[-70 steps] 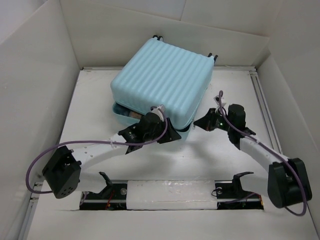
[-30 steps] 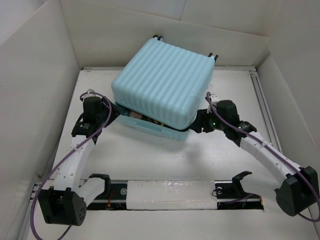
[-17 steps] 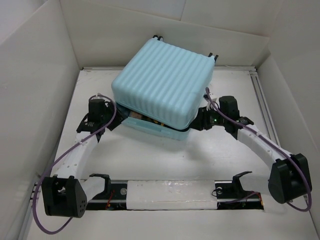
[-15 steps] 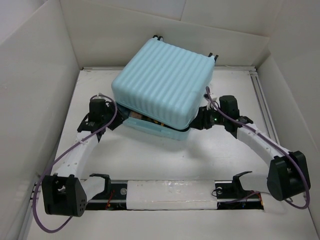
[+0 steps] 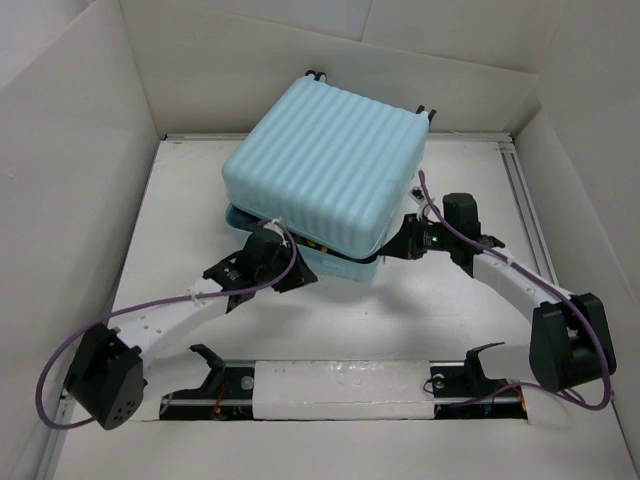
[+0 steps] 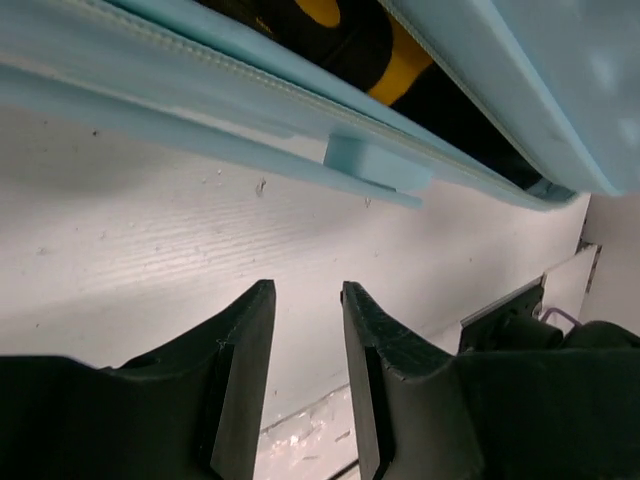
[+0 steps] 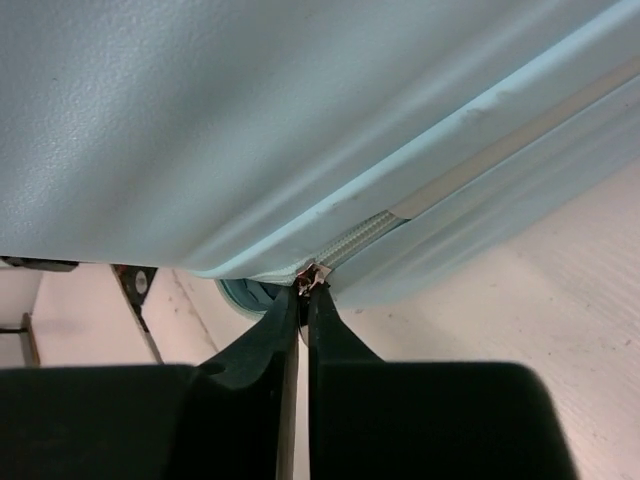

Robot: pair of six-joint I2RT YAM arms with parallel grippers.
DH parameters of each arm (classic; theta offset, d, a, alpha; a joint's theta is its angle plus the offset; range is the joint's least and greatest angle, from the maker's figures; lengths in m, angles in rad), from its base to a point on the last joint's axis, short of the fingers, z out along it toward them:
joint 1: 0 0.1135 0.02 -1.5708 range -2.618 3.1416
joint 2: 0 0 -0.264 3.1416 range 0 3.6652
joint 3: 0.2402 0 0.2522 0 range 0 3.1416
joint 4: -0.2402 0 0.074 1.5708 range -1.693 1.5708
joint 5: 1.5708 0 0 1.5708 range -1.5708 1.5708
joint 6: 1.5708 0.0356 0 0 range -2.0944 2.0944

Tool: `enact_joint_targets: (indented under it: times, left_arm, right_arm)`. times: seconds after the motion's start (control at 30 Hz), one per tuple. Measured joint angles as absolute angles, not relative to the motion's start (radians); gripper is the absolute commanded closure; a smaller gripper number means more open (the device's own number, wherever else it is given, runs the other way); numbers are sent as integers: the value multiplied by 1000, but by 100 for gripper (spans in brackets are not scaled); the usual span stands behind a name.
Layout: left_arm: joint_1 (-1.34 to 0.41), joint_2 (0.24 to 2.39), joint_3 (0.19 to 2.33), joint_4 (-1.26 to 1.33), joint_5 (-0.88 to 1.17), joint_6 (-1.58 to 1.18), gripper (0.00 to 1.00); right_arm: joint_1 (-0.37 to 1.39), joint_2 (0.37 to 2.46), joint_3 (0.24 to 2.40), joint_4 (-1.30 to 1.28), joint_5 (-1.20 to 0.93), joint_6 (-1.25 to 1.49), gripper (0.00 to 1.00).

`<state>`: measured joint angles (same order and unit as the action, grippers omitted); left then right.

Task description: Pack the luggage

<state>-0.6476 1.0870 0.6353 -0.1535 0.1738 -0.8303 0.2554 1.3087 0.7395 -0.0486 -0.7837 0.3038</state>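
Observation:
The pale aqua luggage (image 5: 325, 165) lies flat at the back middle, its ribbed lid nearly down with a gap along the front edge. My right gripper (image 5: 393, 247) is at its front right corner, shut on the metal zipper pull (image 7: 311, 281) where the zipper meets the seam. My left gripper (image 5: 298, 277) is open and empty, low over the table just in front of the luggage's front edge (image 6: 300, 110). Black and yellow contents (image 6: 340, 35) show through the gap.
White walls enclose the table on the left, back and right. A rail (image 5: 340, 385) with two black brackets runs along the near edge. The luggage's caster wheels (image 5: 316, 74) point toward the back wall.
My left arm swung from the luggage's left side round to its front edge. My right gripper stayed at the front right corner, shifting slightly.

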Motion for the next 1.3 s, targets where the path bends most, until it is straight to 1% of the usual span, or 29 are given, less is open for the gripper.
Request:
enact_joint_targets:
  times: [0.03,0.2,0.3,0.47,0.67,0.73,0.9,1.0,1.13,1.3]
  left_arm:
    - [-656,1113,636,-132,170,-838,70]
    - [-675,1256,665,-40,146,-859,70]
    - [-716,1316,702,-19,102,-889,70]
    - [-759,1363,726,-9,67,-940,70]
    - [-799,1456,754,12,72,-977,70]
    - [-811,1472,766,14,72,-987,70]
    - [-826,1491,788,41,88,-996,71]
    - [-826,1497,788,44,98,-1002,71]
    - [-828,1508,788,64,107,-1012,73]
    - [-839,1520,788,99,116,-1044,73]
  right_arm:
    - [251,1308,737,-44,-793,310,100]
    - [242,1302,715,-12,-811,334,100]
    - [247,1262,683,8,-776,353,100]
    - [329,1153,665,-54,-562,346,100]
    - [477,1042,674,-174,-236,344,100]
    - [525,1008,680,-221,-167,361,100]
    - [669,982,719,-302,-76,402,100]
    - [686,994,736,-326,-54,411,100]
    - [700,995,738,-328,-29,459,100]
    - [806,1068,738,-254,90,591,100]
